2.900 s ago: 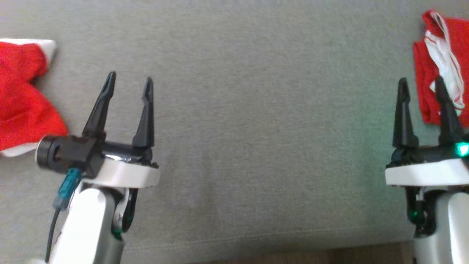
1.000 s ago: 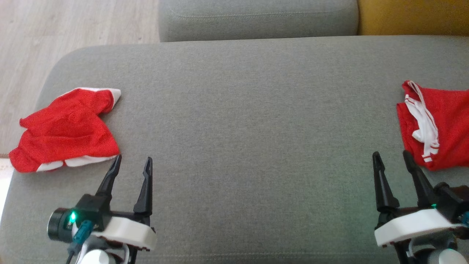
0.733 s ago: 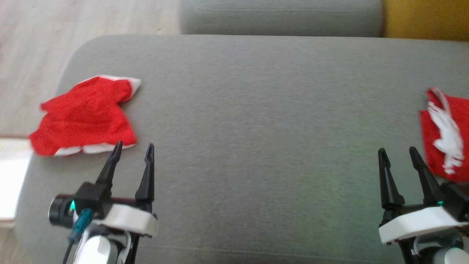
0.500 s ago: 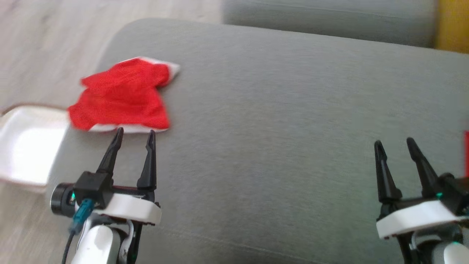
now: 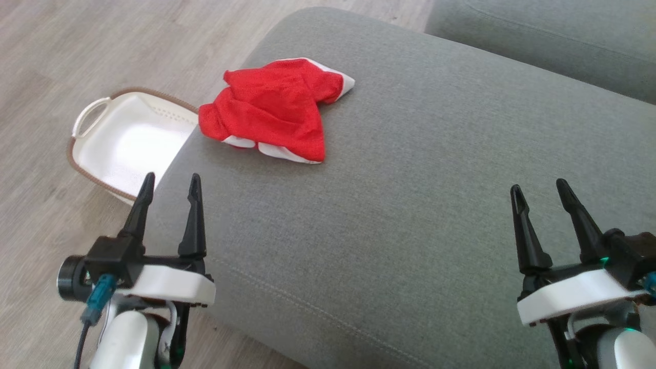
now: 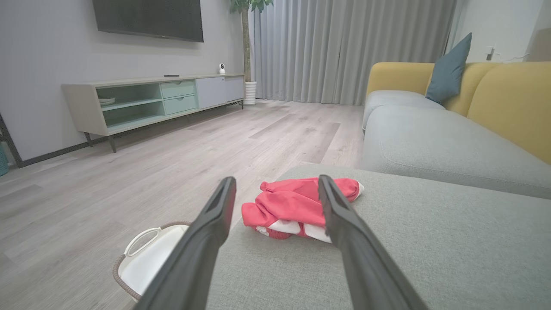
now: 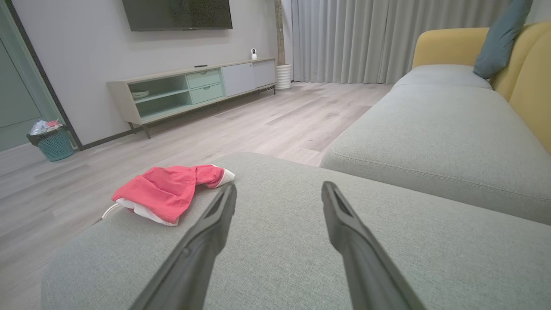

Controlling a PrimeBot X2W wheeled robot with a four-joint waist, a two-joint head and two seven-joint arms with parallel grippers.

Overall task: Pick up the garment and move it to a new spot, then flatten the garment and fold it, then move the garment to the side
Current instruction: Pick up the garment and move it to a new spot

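Observation:
A crumpled red garment [image 5: 271,107] with white trim lies near the far left corner of the grey sofa cushion [image 5: 410,205]; it also appears as the garment [image 6: 292,206] and the garment [image 7: 168,191] in the wrist views. My left gripper [image 5: 171,179] stands open at the cushion's near left edge, well short of the garment, nothing between its fingers. My right gripper [image 5: 538,187] hangs open over the cushion at the right, far from the garment. In the wrist views the left gripper [image 6: 277,185] and the right gripper [image 7: 280,189] both show spread fingers.
A white basket [image 5: 120,143] with a brown rim sits on the wooden floor [image 5: 77,51] just left of the cushion, below the garment. A second grey seat [image 5: 553,41] lies behind. Yellow backrests [image 6: 508,103], a TV stand [image 6: 150,99] and a teal bin [image 7: 54,144] stand farther off.
The head camera has turned left: the garment now sits upper middle, the basket has come into view, and the second red garment at the right has left view. Both grippers stay open.

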